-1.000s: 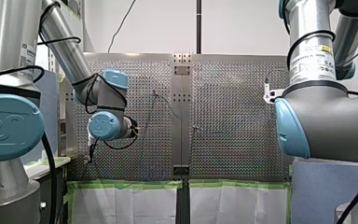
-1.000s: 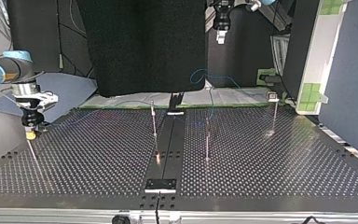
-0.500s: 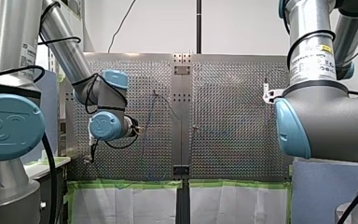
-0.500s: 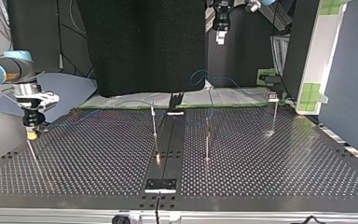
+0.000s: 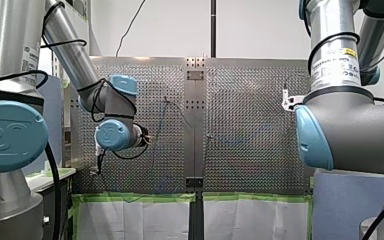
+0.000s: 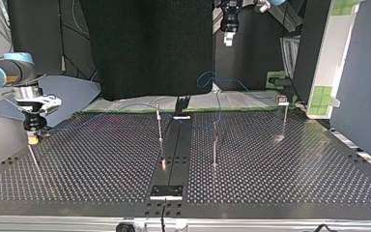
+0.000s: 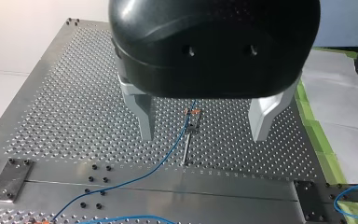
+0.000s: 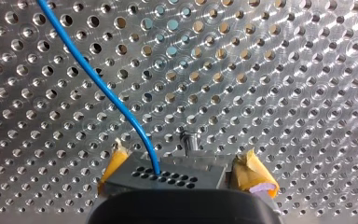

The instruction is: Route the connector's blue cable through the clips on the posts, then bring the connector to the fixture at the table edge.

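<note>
Nothing moved. My right gripper (image 6: 32,139), top view's nine o'clock, grips the rigid grey connector (image 8: 168,176); my left gripper (image 7: 204,135) gapes wide. Its thin blue cable (image 8: 98,82) looks limp: pinch beside the connector.

Blue cable on a silver, hole-dotted counter

The cable (image 8: 102,88) is bright blue against the counter (image 8: 284,70), which is silver metal patterned with an even grid of round holes. The connector (image 8: 168,176) is grey, its face dotted with small dark holes. The pads (image 8: 113,163) of my right jaws, at its 3 and 9 o'clock, are yellow. On my left jaws the housing (image 7: 214,42) is glossy black and the fingers (image 7: 142,112) pale grey. Green tape (image 5: 130,197) edges the counter, and the arms' joint caps (image 5: 10,135) are light blue.
</note>
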